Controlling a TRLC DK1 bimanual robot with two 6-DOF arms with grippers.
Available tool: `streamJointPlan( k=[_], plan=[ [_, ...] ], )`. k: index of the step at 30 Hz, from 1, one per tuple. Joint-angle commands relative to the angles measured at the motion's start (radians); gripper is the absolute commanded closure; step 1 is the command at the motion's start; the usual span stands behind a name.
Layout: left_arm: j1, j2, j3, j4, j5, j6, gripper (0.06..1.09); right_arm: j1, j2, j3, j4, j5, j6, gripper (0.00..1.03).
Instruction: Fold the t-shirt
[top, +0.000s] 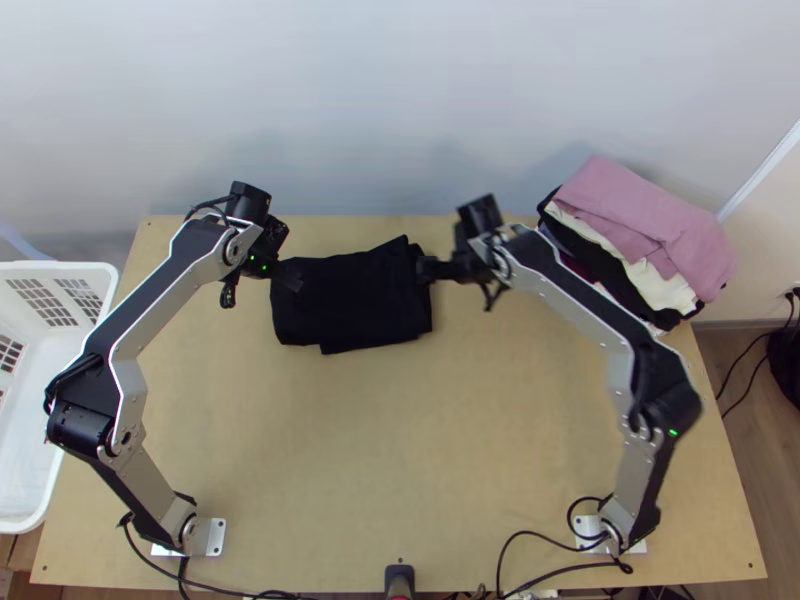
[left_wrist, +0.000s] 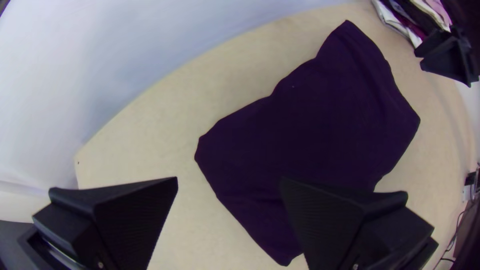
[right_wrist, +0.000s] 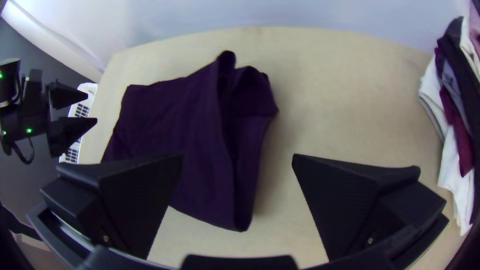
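Observation:
The dark t-shirt (top: 350, 300) lies folded into a compact, roughly rectangular bundle toward the back of the table. My left gripper (top: 285, 272) is over its left end in the top view; in the left wrist view the left gripper (left_wrist: 227, 192) is open, one finger over the dark cloth (left_wrist: 310, 130). At the bundle's right edge is my right gripper (top: 428, 270). In the right wrist view the right gripper (right_wrist: 237, 165) stands open, with the shirt (right_wrist: 195, 130) between and under its fingers and an open fold along that end.
A pile of folded clothes (top: 640, 240) with a pink piece on top sits at the table's back right corner. A white basket (top: 30, 500) stands left of the table (top: 420, 450). Cables (top: 540, 540) run along the near edge.

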Motion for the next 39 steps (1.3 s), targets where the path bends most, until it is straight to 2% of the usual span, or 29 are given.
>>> streamJointPlan(
  k=[1, 6, 10, 19, 21, 24, 29, 39],
  plan=[
    [-0.007, -0.013, -0.013, -0.01, 0.006, -0.011, 0.1, 0.034, 0.094, 0.097, -0.044, 0.035, 0.016, 0.04],
    [-0.001, -0.014, -0.019, -0.015, 0.004, -0.011, 0.1, 0.08, 0.171, 0.167, -0.058, 0.157, -0.005, 0.04],
    [0.002, -0.016, -0.023, -0.015, 0.004, -0.011, 0.1, 0.088, 0.241, 0.212, -0.061, 0.211, -0.016, 0.04],
    [0.008, -0.02, -0.035, -0.015, -0.005, -0.005, 0.1, 0.034, 0.31, 0.232, -0.087, 0.21, 0.007, 0.04],
    [0.011, -0.02, -0.039, -0.015, -0.007, -0.002, 0.1, 0.02, 0.313, 0.232, -0.099, 0.159, 0.03, 0.04],
    [0.011, -0.022, -0.041, -0.015, -0.008, -0.001, 0.1, -0.01, 0.324, 0.235, -0.116, 0.038, 0.076, 0.04],
    [0.013, -0.028, -0.049, -0.016, -0.011, -0.001, 0.1, -0.079, 0.355, 0.246, -0.119, -0.244, 0.168, 0.04],
    [0.025, -0.054, -0.061, -0.019, -0.016, 0.004, 0.1, -0.118, 0.465, 0.279, -0.115, -0.519, 0.197, 0.04]
  ],
)
